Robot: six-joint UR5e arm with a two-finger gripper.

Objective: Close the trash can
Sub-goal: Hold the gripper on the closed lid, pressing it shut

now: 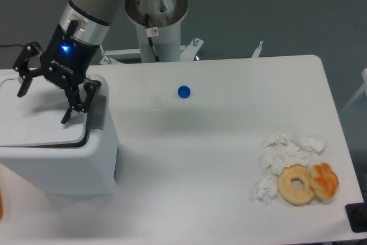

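The trash can point(74, 164) is a large white boxy bin at the left of the table. Its flat white lid point(34, 121) lies nearly level on top, with a thin dark gap showing along its front and right edge. A grey latch tab point(98, 112) sits at the lid's right side. My gripper point(45, 102) hangs just above the lid with its black fingers spread wide apart and nothing between them. One fingertip point(66, 120) is close to the lid's right edge, beside the latch.
A small blue cap point(183, 91) lies on the table's middle back. Crumpled white tissues point(287, 156), a glazed donut point(296, 185) and an orange pastry point(324, 180) sit at the front right. The robot's base column point(157, 32) stands behind the table.
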